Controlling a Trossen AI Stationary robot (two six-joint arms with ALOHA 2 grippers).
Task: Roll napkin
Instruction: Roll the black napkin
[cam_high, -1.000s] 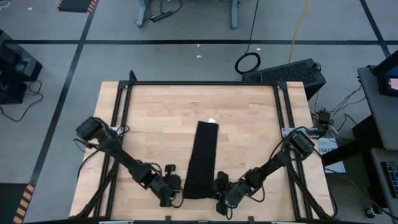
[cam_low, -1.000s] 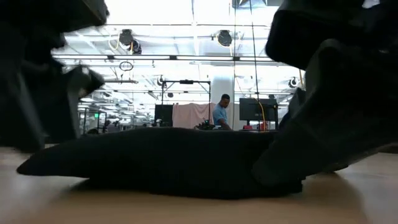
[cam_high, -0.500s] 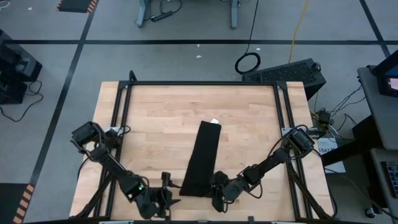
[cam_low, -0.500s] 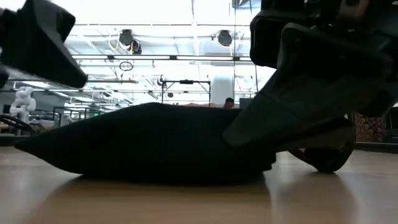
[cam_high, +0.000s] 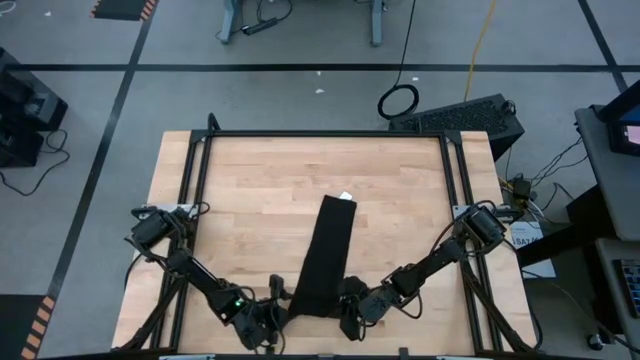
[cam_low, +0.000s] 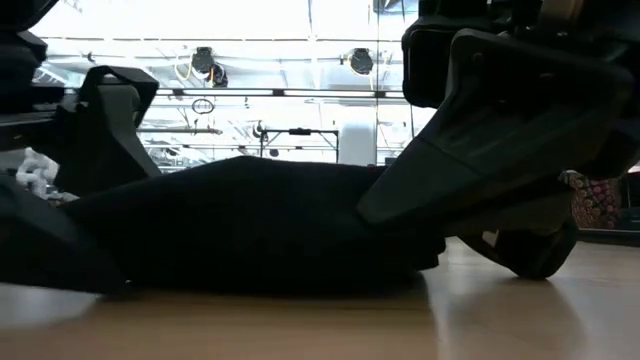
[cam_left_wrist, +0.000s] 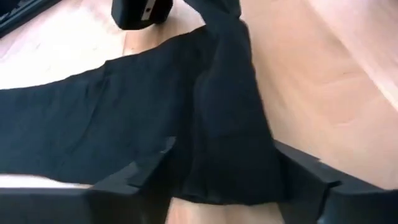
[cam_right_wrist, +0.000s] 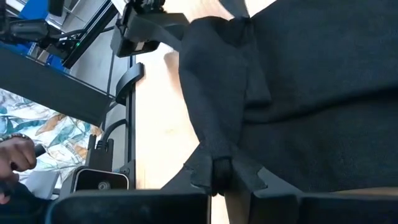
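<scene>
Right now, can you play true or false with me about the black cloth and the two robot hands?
1. The napkin lies as a long folded strip on the wooden table. True.
2. The right gripper is pinching a corner of the napkin. True: its fingers are shut on the cloth at the near end.
3. The left gripper is clamped tight on the napkin. False: its fingers stand open, one on each side of the near end.
4. The small white tag is at the end the grippers are working on. False: it is at the far end, away from both.
5. The napkin is already rolled into a tube. False: most of it lies flat.
</scene>
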